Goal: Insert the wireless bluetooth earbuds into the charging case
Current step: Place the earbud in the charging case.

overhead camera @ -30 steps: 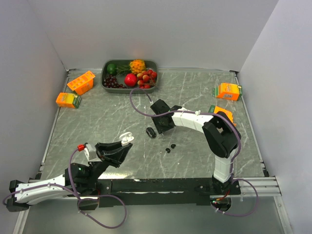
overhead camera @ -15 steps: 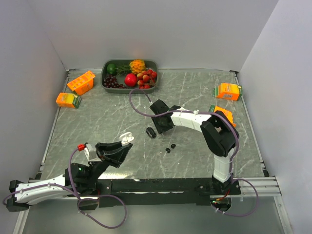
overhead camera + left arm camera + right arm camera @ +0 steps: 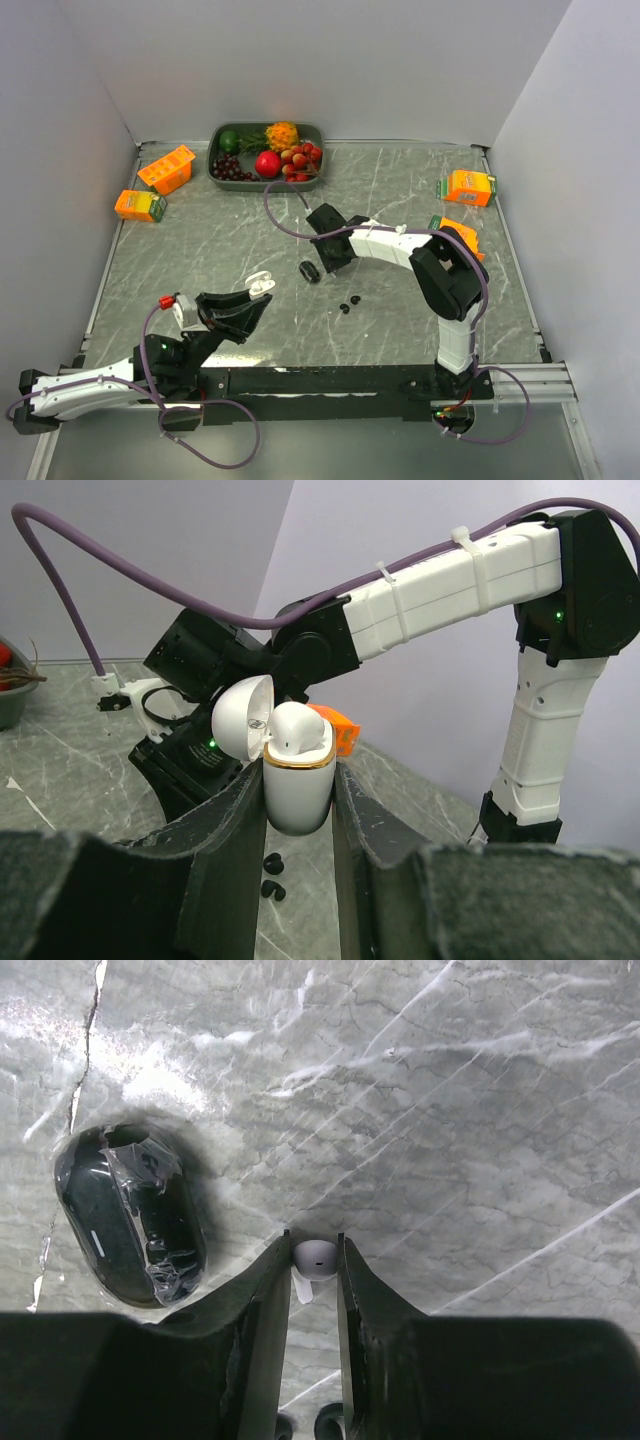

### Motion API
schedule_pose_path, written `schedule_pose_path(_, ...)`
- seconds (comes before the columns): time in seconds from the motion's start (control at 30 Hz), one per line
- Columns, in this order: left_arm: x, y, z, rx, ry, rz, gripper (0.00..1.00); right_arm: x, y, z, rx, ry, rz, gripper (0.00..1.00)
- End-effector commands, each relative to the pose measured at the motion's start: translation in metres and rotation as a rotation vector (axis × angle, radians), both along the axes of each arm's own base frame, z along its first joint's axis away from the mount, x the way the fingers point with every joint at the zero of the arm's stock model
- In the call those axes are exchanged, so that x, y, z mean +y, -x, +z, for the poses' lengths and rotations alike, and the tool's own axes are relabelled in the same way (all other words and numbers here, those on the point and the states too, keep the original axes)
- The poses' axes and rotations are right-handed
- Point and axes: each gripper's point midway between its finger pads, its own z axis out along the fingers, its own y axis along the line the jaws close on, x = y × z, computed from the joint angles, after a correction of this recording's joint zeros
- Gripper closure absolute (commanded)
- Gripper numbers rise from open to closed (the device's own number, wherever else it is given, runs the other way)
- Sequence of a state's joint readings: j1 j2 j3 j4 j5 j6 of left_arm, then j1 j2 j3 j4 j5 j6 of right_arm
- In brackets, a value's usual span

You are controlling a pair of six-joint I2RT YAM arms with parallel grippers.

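My left gripper is shut on the white charging case and holds it upright, lid open, above the near left of the table. One white earbud sits in the case. My right gripper points down at mid-table, with its fingers pressed on both sides of a second white earbud that lies on the marble. That earbud is hidden in the top view. Two black earbuds lie just nearer, also seen under the case.
A black oval case wrapped in plastic lies just left of the right fingers. A grey fruit tray stands at the back. Orange cartons lie at the left and right.
The right gripper's jaws have narrowed onto the white earbud and the arm has shifted slightly left. The left arm and the case have not moved.
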State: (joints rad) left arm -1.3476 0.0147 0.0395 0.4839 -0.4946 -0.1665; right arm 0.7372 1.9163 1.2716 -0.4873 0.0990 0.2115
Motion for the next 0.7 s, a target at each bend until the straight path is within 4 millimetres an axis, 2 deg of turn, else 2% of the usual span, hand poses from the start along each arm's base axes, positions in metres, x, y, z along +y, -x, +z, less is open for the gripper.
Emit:
schedule_pose_path(0.0,0.000,0.000,-0.011,0.005,0.014,-0.001,0.99,0.010,-0.001,0.011,-0.013,-0.050,-0.003,0.80)
schedule_pose_path(0.2,0.000,0.000,-0.010,-0.001,0.013,0.003,0.99,0.013,-0.004,0.049,-0.036,-0.209,-0.084,0.89)
schedule_pose_path(0.23,0.000,0.000,-0.009,-0.003,0.014,0.002,0.99,0.018,0.001,0.054,-0.008,-0.267,-0.077,0.90)
schedule_pose_path(0.27,0.000,0.000,-0.009,-0.003,0.014,0.003,0.99,0.017,-0.002,0.069,-0.026,-0.318,-0.091,0.92)
schedule_pose_path(0.3,0.000,-0.001,-0.009,-0.002,0.012,0.003,0.99,0.021,-0.001,0.072,-0.032,-0.371,-0.107,0.94)
schedule_pose_path(0.33,0.000,0.000,-0.008,-0.004,0.016,0.002,0.99,0.023,0.000,0.090,-0.060,-0.432,-0.101,0.95)
schedule_pose_path(0.4,0.001,-0.001,-0.007,-0.006,0.022,0.006,0.99,0.027,0.007,0.098,-0.063,-0.508,-0.094,1.00)
schedule_pose_path(0.43,0.001,-0.001,-0.006,-0.007,0.029,0.007,0.99,0.032,0.003,0.120,-0.123,-0.576,-0.081,1.00)
schedule_pose_path(0.5,0.000,-0.002,-0.009,-0.003,0.016,0.014,0.99,0.033,0.009,0.129,-0.141,-0.630,-0.076,1.00)
schedule_pose_path(0.53,0.000,-0.003,-0.009,-0.006,0.014,0.016,0.99,0.037,0.007,0.150,-0.199,-0.689,-0.057,1.00)
schedule_pose_path(0.6,0.000,-0.004,-0.008,-0.006,0.016,0.022,0.99,0.037,0.013,0.159,-0.225,-0.730,-0.049,1.00)
schedule_pose_path(0.63,0.000,-0.004,-0.009,-0.009,0.014,0.028,0.99,0.042,0.013,0.186,-0.298,-0.808,-0.015,1.00)
schedule_pose_path(0.67,0.001,-0.005,-0.006,-0.013,0.025,0.031,0.99,0.044,0.018,0.195,-0.322,-0.840,0.000,1.00)
